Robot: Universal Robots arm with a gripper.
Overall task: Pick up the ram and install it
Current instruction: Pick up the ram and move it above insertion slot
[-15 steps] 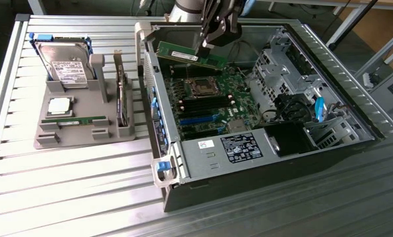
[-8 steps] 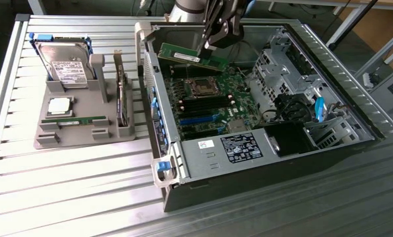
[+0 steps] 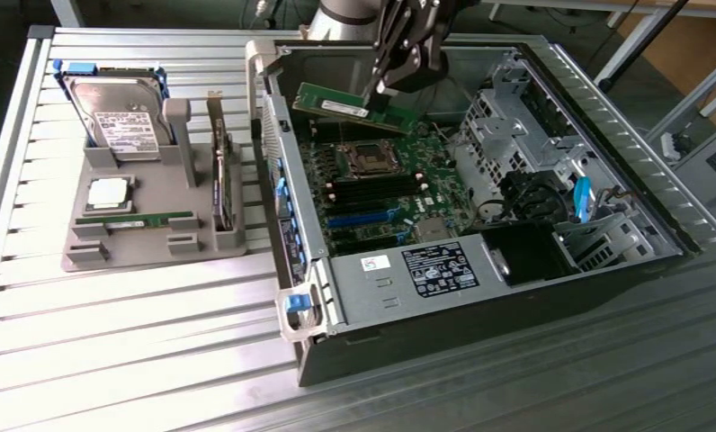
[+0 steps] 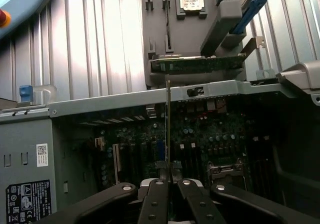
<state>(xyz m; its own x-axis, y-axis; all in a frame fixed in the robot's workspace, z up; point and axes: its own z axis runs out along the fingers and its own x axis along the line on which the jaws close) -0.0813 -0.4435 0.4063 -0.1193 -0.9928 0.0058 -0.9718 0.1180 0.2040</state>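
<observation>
One stick, the ram, is clenched in your jaws, hanging above the motherboard inside the open case; pickup looks done, seating in a slot is left; beyond, the tray rests on the worktop

arm: cut off by upper edge
ram: middle partly hidden in gripper
power supply label: print too small to read

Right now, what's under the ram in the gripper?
The ram, held by the gripper, hangs over the motherboard inside the open case, near the processor socket. The board right behind it is covered.
</observation>
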